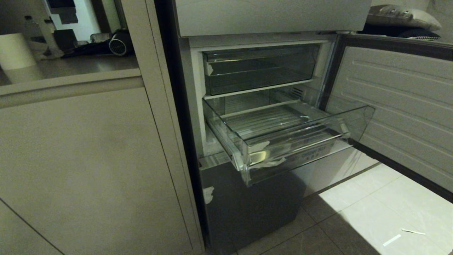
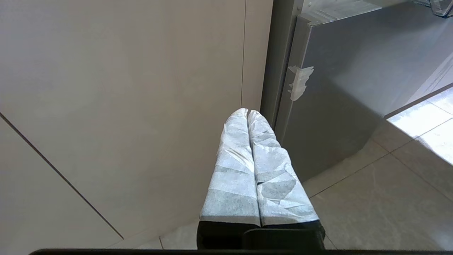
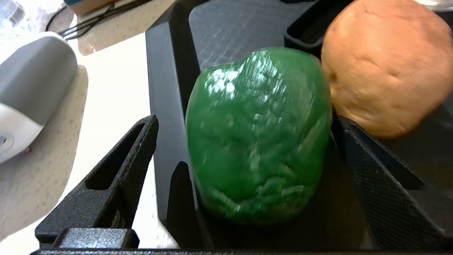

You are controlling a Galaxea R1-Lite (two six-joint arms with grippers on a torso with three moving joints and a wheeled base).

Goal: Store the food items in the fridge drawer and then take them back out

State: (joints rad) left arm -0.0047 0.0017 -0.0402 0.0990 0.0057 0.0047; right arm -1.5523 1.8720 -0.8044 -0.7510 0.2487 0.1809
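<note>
Green pepper (image 3: pixel 256 136) sits on a black tray (image 3: pixel 170 88) right between the spread fingers of the right gripper (image 3: pixel 244 177), touching the orange piece (image 3: pixel 385 67) beyond it, while the left gripper (image 2: pixel 247 115), pressed together, hangs far away.

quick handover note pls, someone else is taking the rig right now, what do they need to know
Right gripper: open, fingers on either side of the glossy green food piece, not closed on it. The orange-brown piece sits right beside the green one, both on a black tray.
Left gripper: shut, empty, parked low by the cabinet panel.
Fridge drawer: pulled out, nothing in it; the fridge door stands open.
Done: drawer open and ready.
Left: grip the green piece, put it in the drawer, then the orange-brown one, then take both back out.
</note>
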